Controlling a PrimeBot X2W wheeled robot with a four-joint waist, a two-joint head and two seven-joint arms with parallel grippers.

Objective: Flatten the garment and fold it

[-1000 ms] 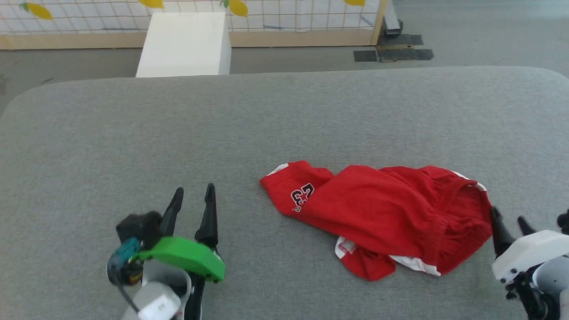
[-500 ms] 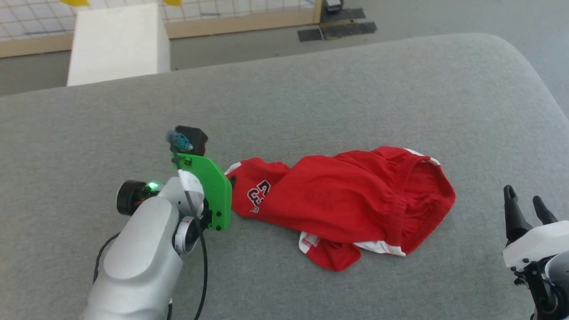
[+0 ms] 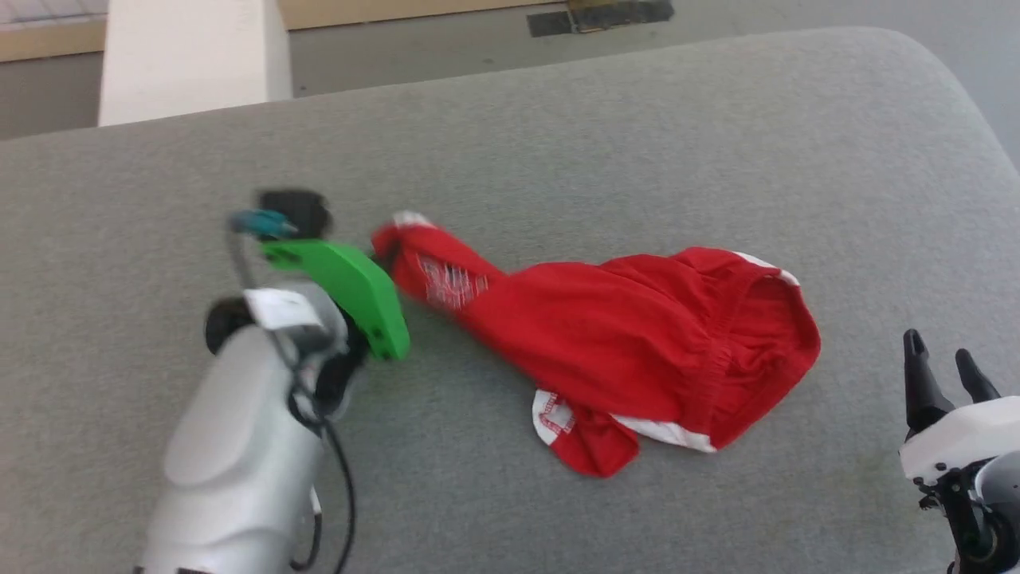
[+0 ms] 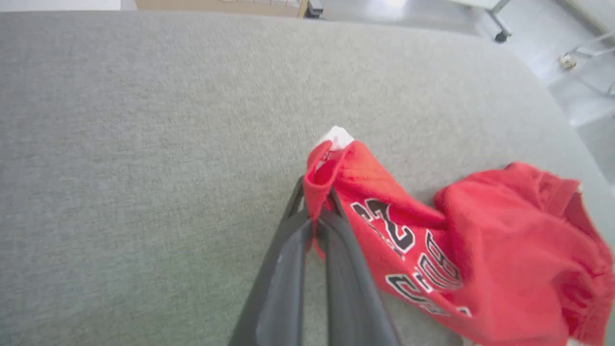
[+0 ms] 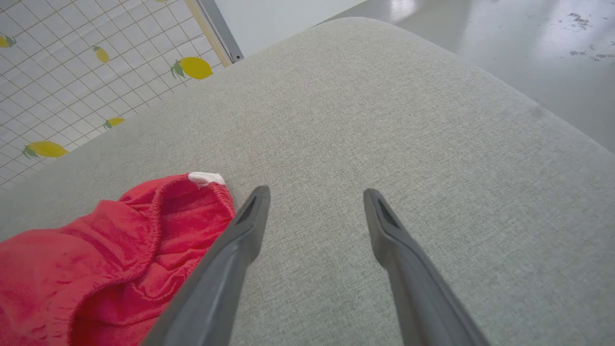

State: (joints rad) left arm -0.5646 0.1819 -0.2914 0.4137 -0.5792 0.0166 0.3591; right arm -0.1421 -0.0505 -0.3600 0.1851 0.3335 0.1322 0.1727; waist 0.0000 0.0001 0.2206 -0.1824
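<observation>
Pinches a leg tip of the shorts (image 3: 621,335) in the jaws of the left gripper (image 4: 316,194), likely to pull them flat on the worktop (image 3: 558,127), with the right gripper (image 5: 314,197) near, jaws spread.

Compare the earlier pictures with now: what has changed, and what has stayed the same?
The left gripper reached across to the numbered leg of the shorts and shut its fingers on the hem. The right gripper stays open beside the waistband, and the waistband end still lies on the grey surface.
</observation>
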